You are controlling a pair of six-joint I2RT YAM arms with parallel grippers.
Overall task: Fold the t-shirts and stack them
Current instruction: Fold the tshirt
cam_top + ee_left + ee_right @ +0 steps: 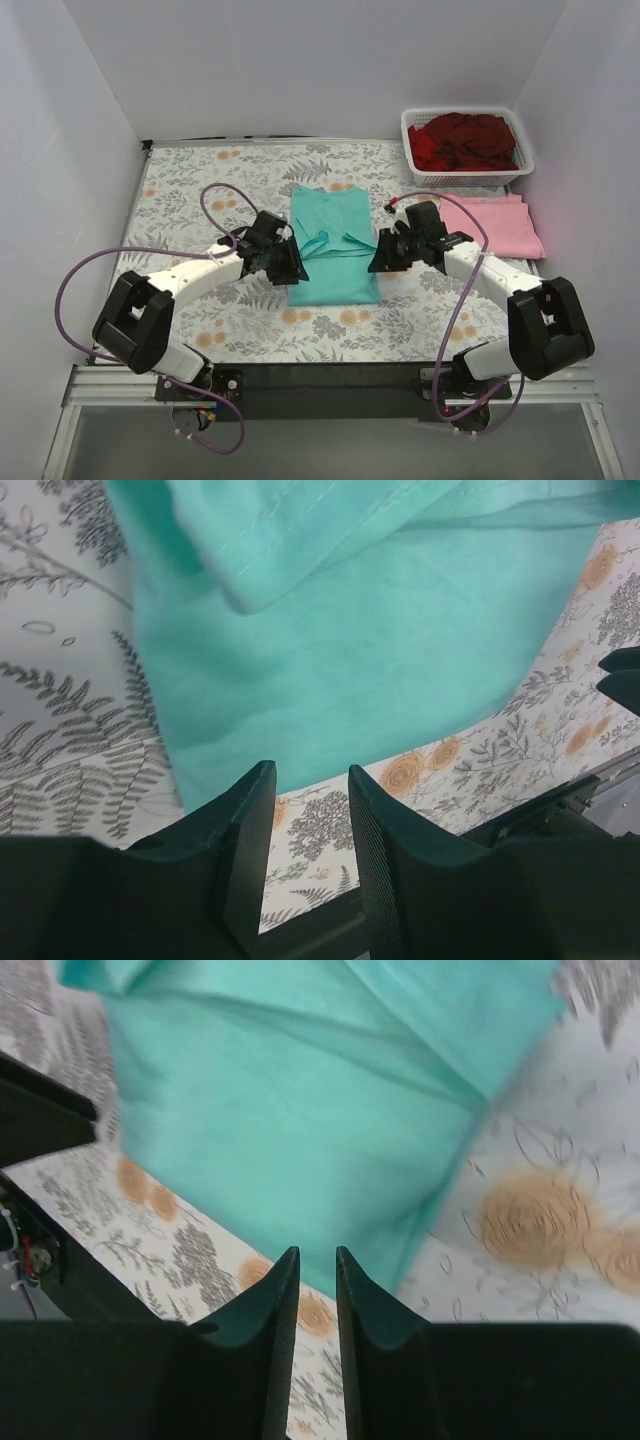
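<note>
Fingers first: the left fingers (245, 820) sit a modest gap apart with nothing between them, just the floral tabletop (60, 730) showing through. The right fingers (272, 1305) are narrower, a slim slot, also empty. So neither arm has hold of any cloth.

The teal t-shirt (335, 250) lies mid-tabletop between the two arms. Its sides are tucked in, so it's a long strip with the collar end away from the bases. In the left wrist view, its near-left corner sits just left of the tips, not between them. In the right wrist view, the near-right corner is just right of the tips — can't tell if it's touching.

My read is that the step is the crosswise fold, near hem up toward the collar. To do it well I'd:
- drop both sets of tips onto the near corners together
- pinch every layer, since that loose flap across the middle looks ready to slide
- lift low and carry evenly so the strip doesn't skew

After that it presumably stacks with the pink t-shirt (490, 225), which lies folded at the right beside the white basket (525, 165) of dark red shirts (462, 140).
</note>
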